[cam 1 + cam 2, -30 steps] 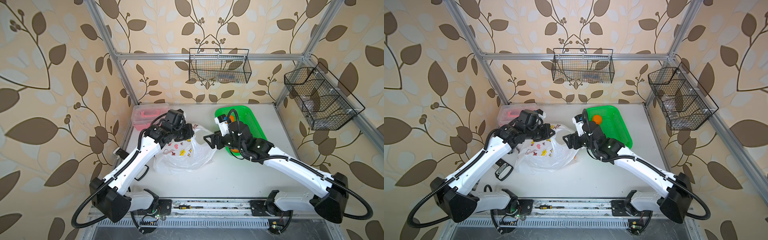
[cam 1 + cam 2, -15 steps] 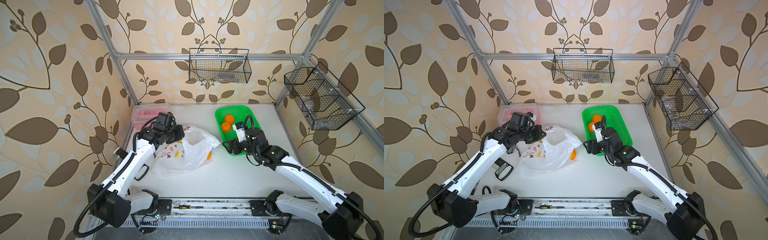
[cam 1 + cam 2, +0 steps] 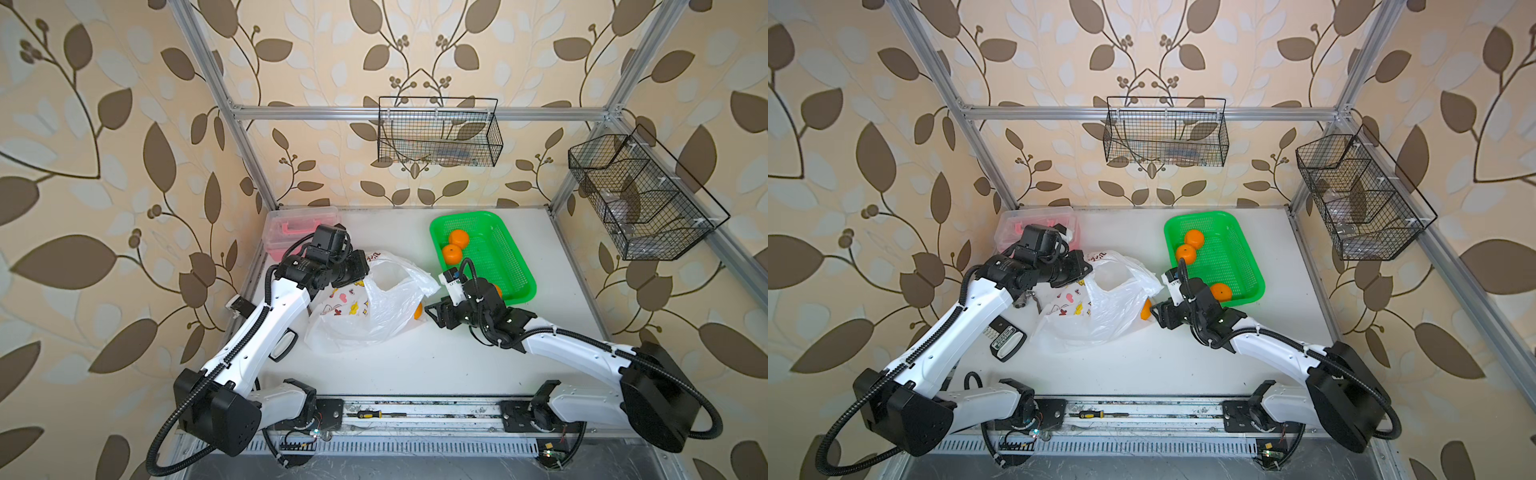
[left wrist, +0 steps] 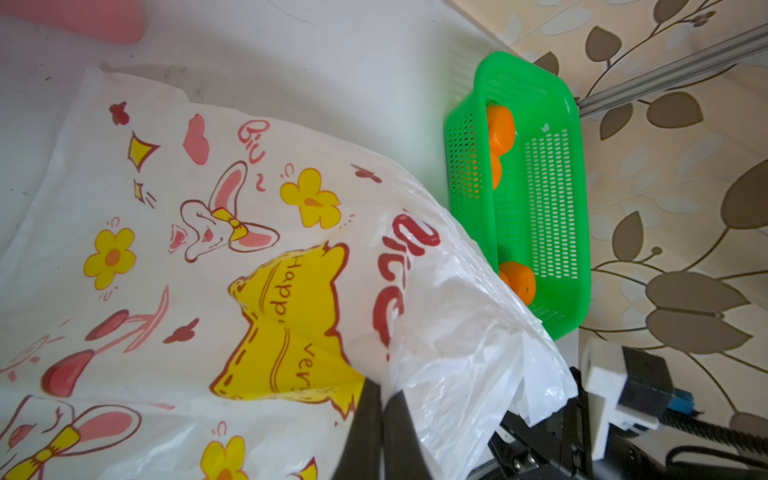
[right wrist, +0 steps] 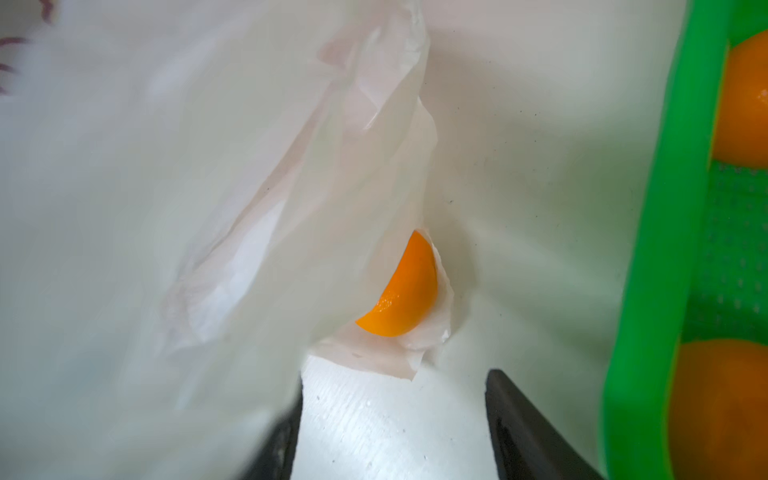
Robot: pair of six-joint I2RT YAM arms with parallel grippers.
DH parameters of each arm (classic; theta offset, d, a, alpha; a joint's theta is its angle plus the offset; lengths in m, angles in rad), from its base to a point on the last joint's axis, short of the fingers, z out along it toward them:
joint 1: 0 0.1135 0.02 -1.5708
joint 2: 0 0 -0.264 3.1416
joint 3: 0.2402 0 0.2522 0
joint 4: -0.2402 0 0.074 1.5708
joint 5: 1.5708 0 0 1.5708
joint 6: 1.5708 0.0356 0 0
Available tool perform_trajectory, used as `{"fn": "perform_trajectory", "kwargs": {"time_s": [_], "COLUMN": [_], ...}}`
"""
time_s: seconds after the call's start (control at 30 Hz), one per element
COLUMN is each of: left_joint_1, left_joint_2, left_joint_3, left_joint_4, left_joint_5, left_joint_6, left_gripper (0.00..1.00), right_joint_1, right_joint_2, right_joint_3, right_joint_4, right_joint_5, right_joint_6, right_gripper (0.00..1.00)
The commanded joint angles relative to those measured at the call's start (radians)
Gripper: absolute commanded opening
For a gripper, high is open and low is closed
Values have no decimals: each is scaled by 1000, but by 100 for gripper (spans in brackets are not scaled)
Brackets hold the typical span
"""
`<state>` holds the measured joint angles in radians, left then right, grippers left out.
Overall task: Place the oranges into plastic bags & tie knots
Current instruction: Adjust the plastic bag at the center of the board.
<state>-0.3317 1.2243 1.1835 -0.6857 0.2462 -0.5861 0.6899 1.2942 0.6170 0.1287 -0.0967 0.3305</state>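
The left claw (image 4: 384, 401) pinches the rim of the carrier bag (image 3: 374, 307), the right claw (image 5: 392, 401) is spread and empty — a tug could roll the half-uncovered orange (image 5: 401, 291) at its mouth onto the counter (image 3: 415, 365).

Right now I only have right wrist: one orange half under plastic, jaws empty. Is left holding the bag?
Observer: Yes. In the left wrist view the left gripper is shut on a fold of the plastic bag.
Operator: Mouth open?
Observer: In both top views the mouth gapes upward, right beside the left gripper.
Operator: Oranges in the basket?
Observer: Four oranges in the green basket: two at the far end, two at the near end.
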Motion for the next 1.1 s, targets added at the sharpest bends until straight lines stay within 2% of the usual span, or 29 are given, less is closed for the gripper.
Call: {"fn": "perform_trajectory", "kwargs": {"time_s": [0.0, 0.07, 0.1, 0.17, 0.23, 0.27, 0.5, 0.63, 0.7, 0.83, 0.9, 0.97, 1.07], "left_joint_1": [13, 14, 14, 14, 15, 16, 21, 22, 22, 22, 22, 22, 22], "left_joint_2": [-19, -19, -20, -20, -22, -23, -32, -25, -23, -22, -22, -20, -13], "left_joint_3": [2, 5, 3, 6, 8, 10, 38, 54, 56, 53, 48, 42, 36], "left_joint_4": [-4, -7, -6, -8, -9, -11, -23, -22, -23, -19, -10, 3, 15], "left_joint_5": [7, 5, 5, 5, 5, 5, 33, 62, 65, 79, 94, 112, 125], "left_joint_6": [21, 22, 23, 25, 26, 25, 18, 13, 12, 9, 5, -3, -12], "left_gripper": [0, 0, 0, 0, 0, 0, 0, 0, 0, 0, 0, 0, 0], "right_joint_1": [8, 10, 10, 10, 10, 10, 18, -3, -30, -69, -77, -79, -81], "right_joint_2": [56, 81, 88, 91, 74, 59, -103, -101, -84, -59, -72, -118, -210], "right_joint_3": [36, 66, 77, 95, 120, 132, 310, 446, 472, 458, 433, 399, 340], "right_joint_4": [183, 202, 215, 225, 195, 165, -178, -361, -385, -392, -390, -389, -440], "right_joint_5": [39, 46, 49, 55, 64, 69, 41, -6, -53, -57, -54, -51, -36], "right_joint_6": [-46, -72, -84, -101, -116, -118, -105, -63, -44, -28, -26, -34, -53], "right_gripper": [64, 59, 53, 33, 7, 0, 0, 0, 0, 0, 16, 41, 62]}}
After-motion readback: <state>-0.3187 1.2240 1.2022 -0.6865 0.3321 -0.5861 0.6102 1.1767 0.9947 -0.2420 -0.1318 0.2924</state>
